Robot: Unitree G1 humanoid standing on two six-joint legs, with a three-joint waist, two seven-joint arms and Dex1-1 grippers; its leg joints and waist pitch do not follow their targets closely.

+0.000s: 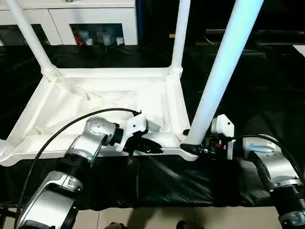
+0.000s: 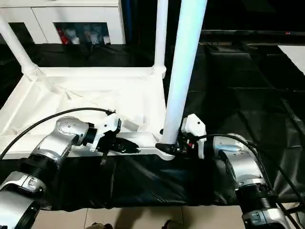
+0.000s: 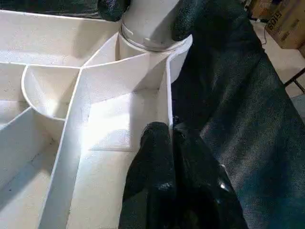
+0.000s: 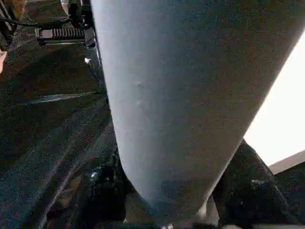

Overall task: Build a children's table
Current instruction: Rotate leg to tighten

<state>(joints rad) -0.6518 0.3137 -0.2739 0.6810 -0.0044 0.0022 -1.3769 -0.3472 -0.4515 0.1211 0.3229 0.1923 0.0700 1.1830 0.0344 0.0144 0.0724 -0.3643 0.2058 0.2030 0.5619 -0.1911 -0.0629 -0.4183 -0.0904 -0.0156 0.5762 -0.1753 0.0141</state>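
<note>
Black cloth carries the upturned tabletop [image 1: 71, 102]; at its five-o'clock corner the right gripper [image 1: 193, 148] clamps a leg [image 1: 217, 76], the left gripper [image 3: 167, 143] pinches the rim, and uneven twisting could cross-thread it

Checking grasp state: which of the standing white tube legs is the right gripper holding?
The near-right white tube leg: the right gripper clamps its base at the white plastic tabletop corner; the other legs stand free.

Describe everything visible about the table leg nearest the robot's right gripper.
The near-right leg is a long, smooth white plastic tube, standing upright and leaning slightly, about equally wide along its length. That base sits in the round corner socket of the upside-down tabletop. The right gripper clamps its black fingers around the base. Its top runs out of frame.
</note>
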